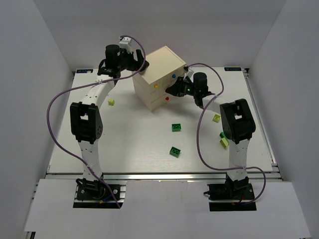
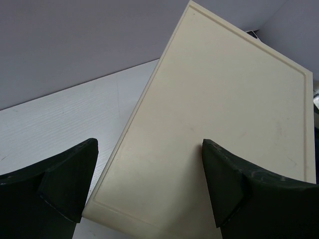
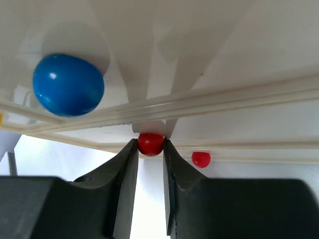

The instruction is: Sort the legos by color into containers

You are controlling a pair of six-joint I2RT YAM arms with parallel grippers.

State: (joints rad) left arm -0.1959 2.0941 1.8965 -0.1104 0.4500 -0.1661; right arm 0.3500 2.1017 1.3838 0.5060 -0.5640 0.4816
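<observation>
Right arm's fingers point(image 3: 127, 164) pinch the round red knob point(image 3: 150, 144) of the cream wooden chest point(image 1: 158, 64), lodged squarely between their tips; left arm's fingers point(image 2: 70, 179) stand open at its back.

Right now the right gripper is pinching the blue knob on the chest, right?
No. The right gripper is pinching a red knob on the chest; the blue knob sits untouched. The right wrist view shows it.

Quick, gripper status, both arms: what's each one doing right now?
Left gripper: open, holding nothing, facing the cream wooden chest on its plain side.
Right gripper: shut on a small round red knob of that chest.
</observation>
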